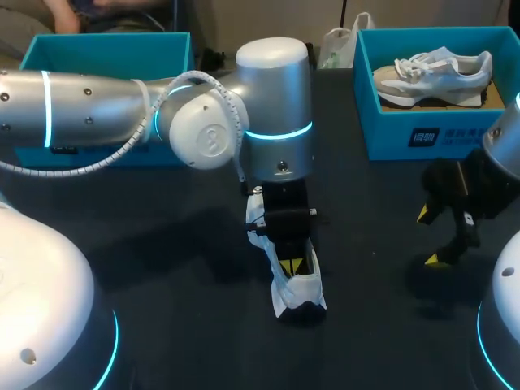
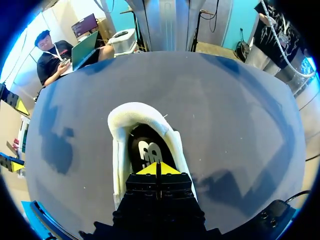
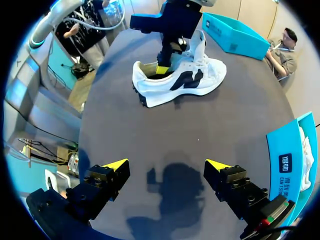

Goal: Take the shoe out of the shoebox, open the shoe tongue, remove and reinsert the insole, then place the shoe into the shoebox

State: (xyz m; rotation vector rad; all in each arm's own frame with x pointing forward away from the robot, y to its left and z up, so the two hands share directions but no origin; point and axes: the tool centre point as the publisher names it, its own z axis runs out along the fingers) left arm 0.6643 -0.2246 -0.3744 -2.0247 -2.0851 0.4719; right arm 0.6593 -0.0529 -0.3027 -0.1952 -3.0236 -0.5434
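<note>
A white shoe [image 1: 297,291] with dark side marks lies on the black table near its middle, its heel opening toward the front edge. My left gripper [image 1: 292,265] is shut, its yellow tips pushed down into that opening. In the left wrist view the gripper [image 2: 157,169] has its tips together over the dark insole [image 2: 144,149]; I cannot tell whether they pinch it. From the right wrist view the shoe [image 3: 186,81] shows side-on with its tongue [image 3: 200,44] standing up. My right gripper [image 1: 431,236] [image 3: 167,165] hangs open and empty to the shoe's right.
A blue shoebox [image 1: 382,122] at the back right holds a second pale shoe [image 1: 435,75]. Another blue box [image 1: 106,49] stands at the back left behind my left arm. Bare table lies between the shoe and my right gripper.
</note>
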